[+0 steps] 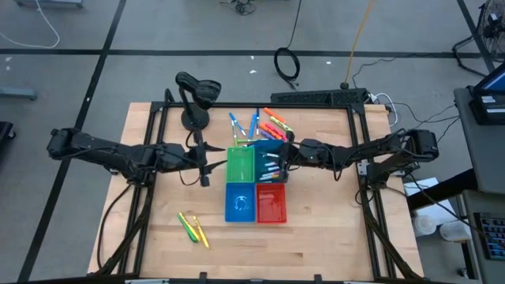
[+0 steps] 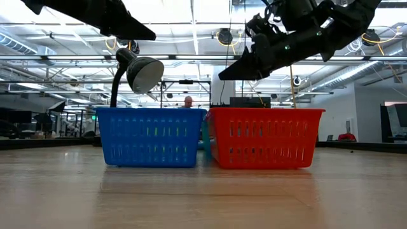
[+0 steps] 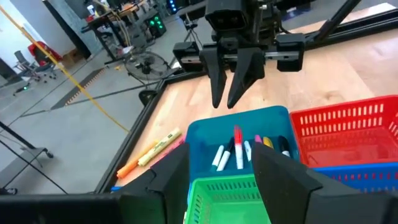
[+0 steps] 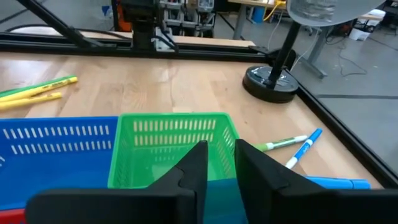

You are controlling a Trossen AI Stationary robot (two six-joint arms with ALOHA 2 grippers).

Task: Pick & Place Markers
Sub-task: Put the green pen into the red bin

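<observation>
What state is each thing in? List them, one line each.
Teal bin: holds several markers.
Green bin: looks empty.
Loose markers: lying on table behind the bins; more near its front.
Left end effector: open, empty, beside green bin.
Right end effector: open, empty, above teal bin.
</observation>
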